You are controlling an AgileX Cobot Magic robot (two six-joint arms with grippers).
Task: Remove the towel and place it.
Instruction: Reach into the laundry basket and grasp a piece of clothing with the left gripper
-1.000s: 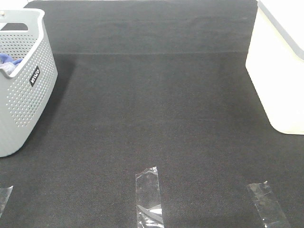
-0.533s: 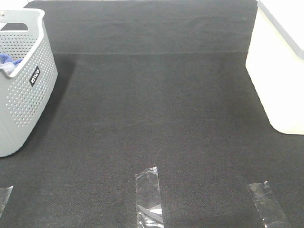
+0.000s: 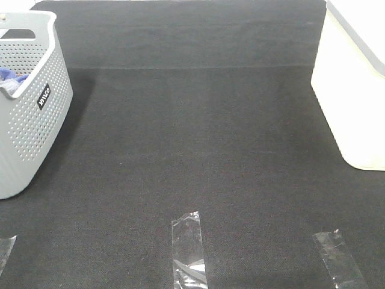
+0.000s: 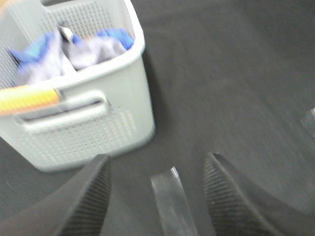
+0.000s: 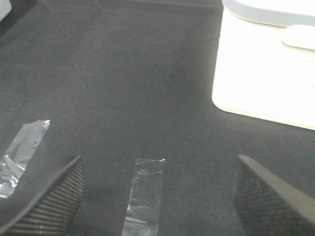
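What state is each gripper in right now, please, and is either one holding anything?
Left gripper: open, holding nothing.
Right gripper: open, holding nothing.

A broad stretch of black mat (image 3: pixel 198 132) lies open between the grey basket (image 3: pixel 30 114) at the left edge and the white bin (image 3: pixel 355 102) at the right, both tall-walled. Flat tape strips (image 3: pixel 187 244) near the front block nothing. The basket's top is open, with the towel (image 4: pixel 93 49) and a blue cloth (image 4: pixel 29 51) bunched inside.

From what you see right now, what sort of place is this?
Probably a robot test bench set up for laundry handling: a black mat, clear tape markers and a grey perforated laundry basket.
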